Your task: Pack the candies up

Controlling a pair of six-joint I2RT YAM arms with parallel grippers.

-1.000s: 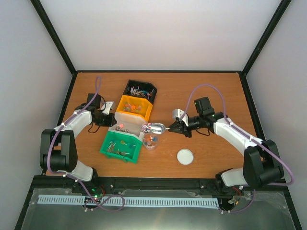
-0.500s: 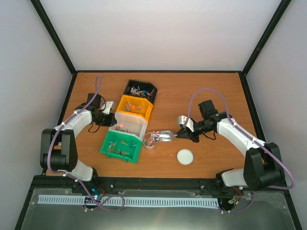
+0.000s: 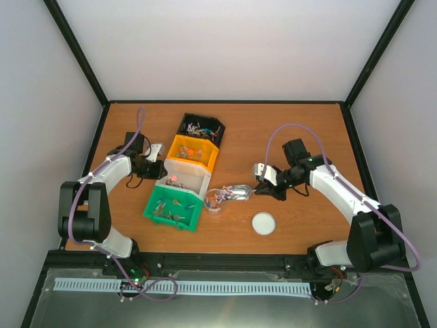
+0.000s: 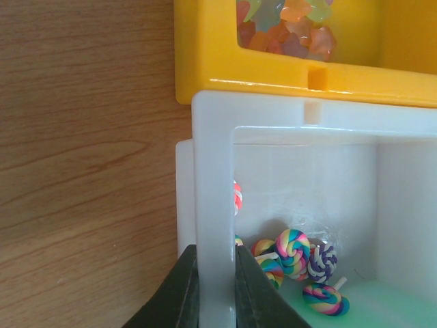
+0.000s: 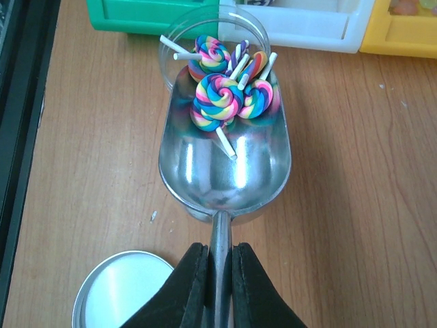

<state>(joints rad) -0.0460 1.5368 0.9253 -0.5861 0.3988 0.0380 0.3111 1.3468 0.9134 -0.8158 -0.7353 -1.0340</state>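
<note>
The candies are small swirl lollipops point(image 5: 222, 96), several lying in a shiny metal scoop point(image 5: 225, 171). My right gripper point(image 5: 220, 273) is shut on the scoop's handle. The scoop's front lip rests over the small clear jar point(image 5: 171, 51), and some lollipops hang over into it. In the top view the scoop point(image 3: 239, 192) lies between my right gripper point(image 3: 258, 189) and the jar point(image 3: 215, 201). My left gripper point(image 4: 216, 287) is shut on the left wall of the white bin point(image 4: 215, 171), which holds more lollipops point(image 4: 293, 249). It shows in the top view point(image 3: 159, 169).
A row of bins runs back from the near left: green point(image 3: 172, 207), white point(image 3: 184, 178), yellow point(image 3: 191, 152) with star-shaped sweets point(image 4: 287, 27), black point(image 3: 199, 128). The jar's round lid point(image 3: 263, 223) lies flat on the table, below the scoop handle.
My right arm has drawn back to the right and come down with the scoop, which now lies low with its lip over the jar. The left arm has not moved.
</note>
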